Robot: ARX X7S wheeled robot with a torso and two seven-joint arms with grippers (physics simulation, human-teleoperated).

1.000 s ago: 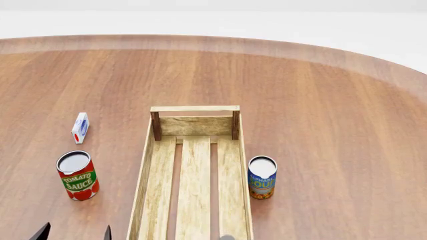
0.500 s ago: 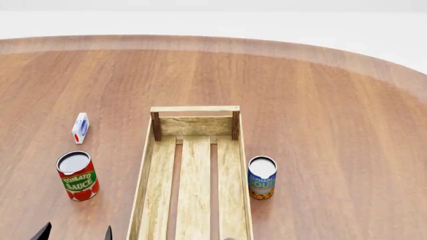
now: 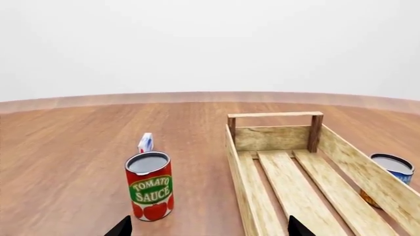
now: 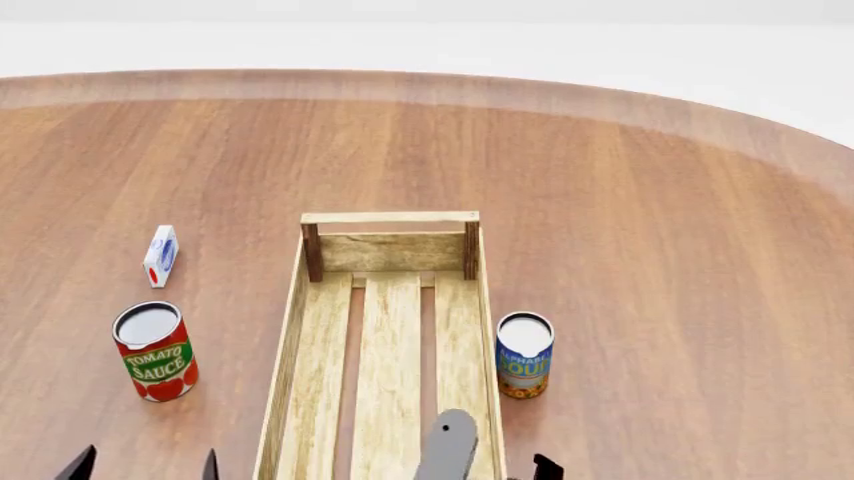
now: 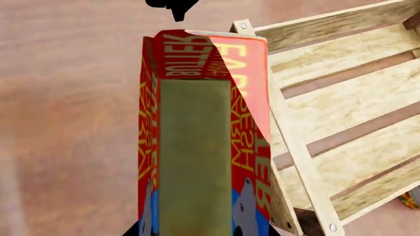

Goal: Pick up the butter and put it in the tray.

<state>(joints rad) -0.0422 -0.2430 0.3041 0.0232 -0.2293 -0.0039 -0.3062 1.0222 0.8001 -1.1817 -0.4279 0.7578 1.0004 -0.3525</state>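
The butter (image 5: 200,147), a red-and-orange carton with yellow lettering, fills the right wrist view. My right gripper (image 5: 203,232) is shut on it, with dark fingertips on either side of its near end. The carton hangs beside and partly over a corner and side rail of the tray (image 5: 341,108). In the head view the tray (image 4: 283,370) is a long, light slatted crate in the middle. A grey part of my right arm (image 4: 449,448) shows over its near end; the butter itself is hidden there. My left gripper (image 4: 144,468) is open and empty, left of the tray (image 3: 239,167).
A tomato sauce can (image 4: 155,352) stands left of the tray and also shows in the left wrist view (image 3: 150,186). A small white-blue-red carton (image 4: 160,255) stands beyond it. A blue soup can (image 4: 523,355) stands against the tray's right side. The round wooden table (image 4: 641,200) stretches beyond.
A grey part of my right arm has risen into the head view over the tray's near end, with a black tip to its right. My left gripper's tips have hardly moved.
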